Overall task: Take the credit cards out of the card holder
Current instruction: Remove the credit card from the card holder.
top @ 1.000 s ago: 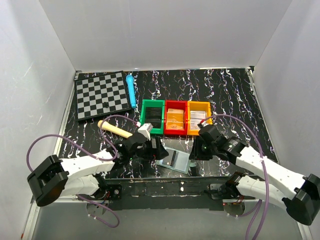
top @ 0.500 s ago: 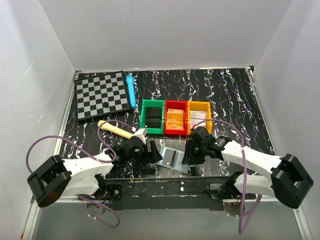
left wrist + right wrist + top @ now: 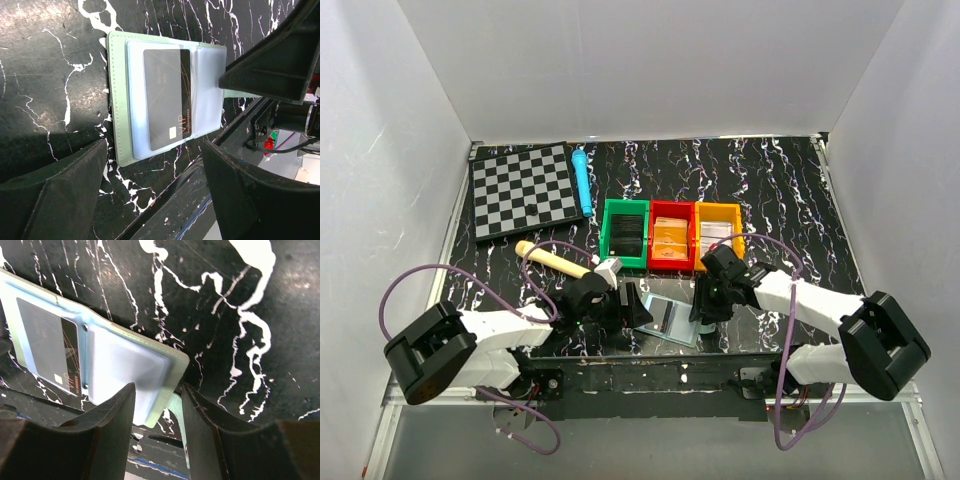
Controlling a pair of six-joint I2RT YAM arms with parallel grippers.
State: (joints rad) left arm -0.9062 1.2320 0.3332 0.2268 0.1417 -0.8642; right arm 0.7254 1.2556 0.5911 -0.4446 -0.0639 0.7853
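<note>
- The card holder [image 3: 206,95] is lying open and flat on the bench [image 3: 790,200], right by the near edge, between the two arms.
- There's a dark card [image 3: 167,100] tucked in the pale blue panel on the left arm's side.
- The left gripper [image 3: 634,304] has its jaws spread wide, sitting low just beside the holder's left edge with nothing in them.
- The right gripper [image 3: 157,392] has a narrower gap and straddles the holder's right corner, with the side tab [image 3: 175,407] between its fingers. Can't tell if it's touching.
- A wooden handle [image 3: 552,260] lies behind the left gripper.
- Further back, the green bin [image 3: 625,233], red bin [image 3: 671,235] and orange bin [image 3: 717,232] sit side by side in a row.
- Far left is a chessboard [image 3: 520,188], with a blue toy microphone just beside it.
</note>
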